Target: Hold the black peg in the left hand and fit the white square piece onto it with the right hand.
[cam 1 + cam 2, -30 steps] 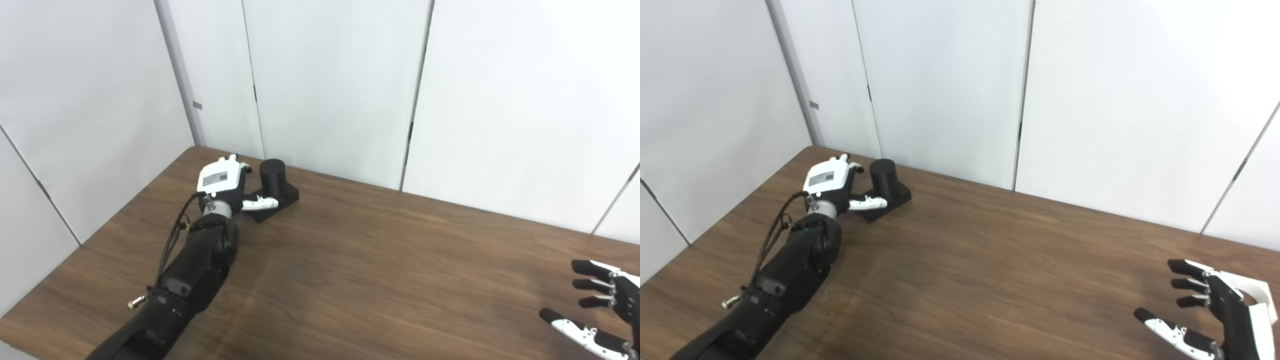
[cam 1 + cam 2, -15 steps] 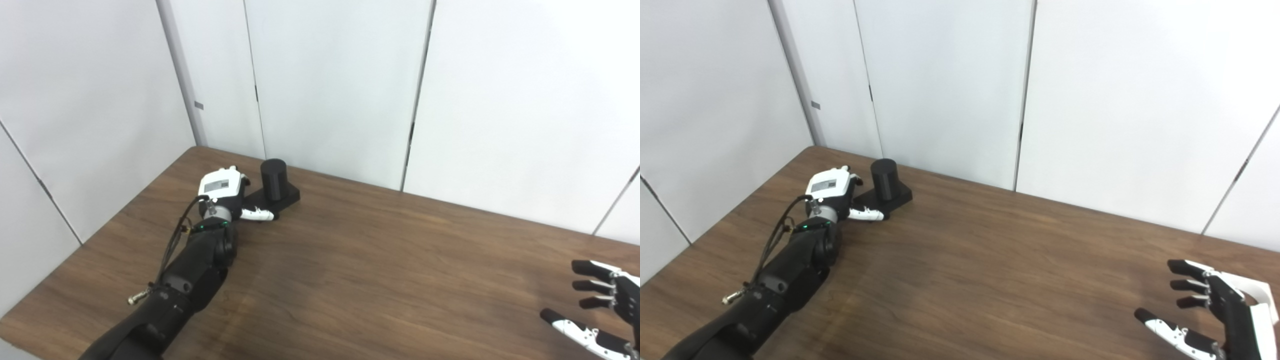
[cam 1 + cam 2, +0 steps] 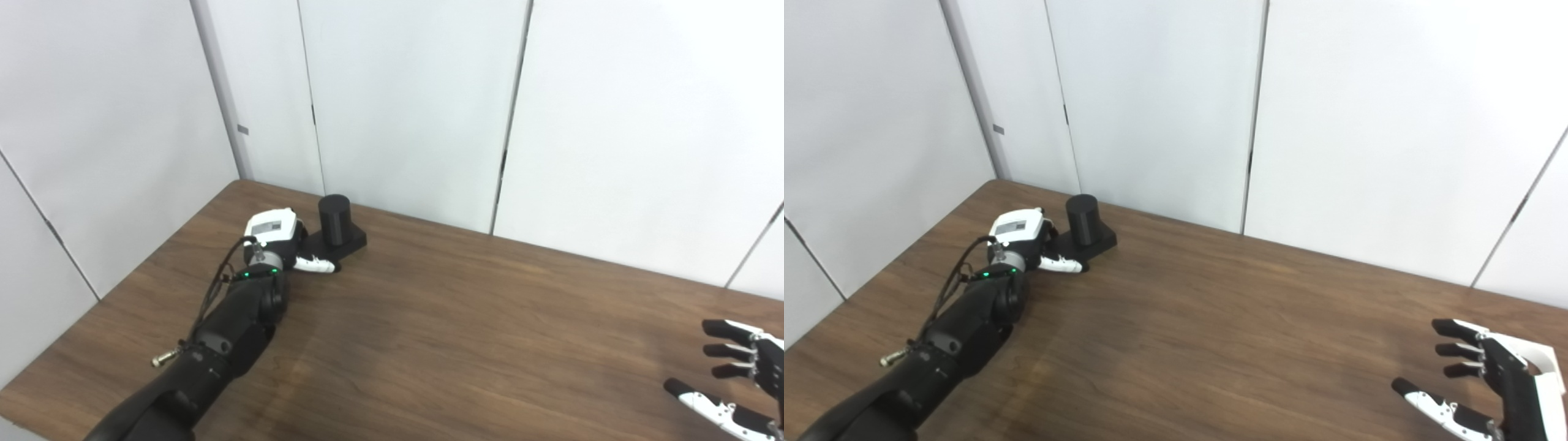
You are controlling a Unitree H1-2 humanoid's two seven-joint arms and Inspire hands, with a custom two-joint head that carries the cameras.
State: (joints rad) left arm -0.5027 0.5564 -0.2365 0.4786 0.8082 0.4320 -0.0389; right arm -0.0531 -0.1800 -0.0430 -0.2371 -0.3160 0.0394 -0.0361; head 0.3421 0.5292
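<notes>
Reaching toward the 10 o'clock corner of the wooden table (image 3: 465,318), left hand (image 3: 274,236) lowered beside the black peg (image 3: 335,212). Left eye view: peg a smooth matte cylinder, upright on a flat black square base (image 3: 350,241), near the back edge by the white wall panels (image 3: 404,104). White-backed hand at the peg's 9 o'clock, thumb (image 3: 315,264) laid across the near side of the base at about 7 o'clock; other fingers hidden behind the palm, so closure on the peg not confirmable. Placement judged as preparation for a side grip, leaving the peg's top free for the mating piece. Black arm casing glossy, with a looped cable and a green light at the wrist. Right hand (image 3: 735,380) at 4 o'clock, well apart from the peg, fingers spread and holding nothing.

Right eye view: same layout, peg (image 3: 1084,212) and base just beside the left hand (image 3: 1020,231), thumb tip touching or nearly touching the base; contact not certain. Right hand (image 3: 1488,383) fully splayed, black fingers with white shell, empty, apparently waiting. Tabletop dark walnut-grain laminate, smooth, faintly reflective. White square piece partly visible at the right edge, behind the right hand. Task judged at an early stage, peg not yet lifted.
</notes>
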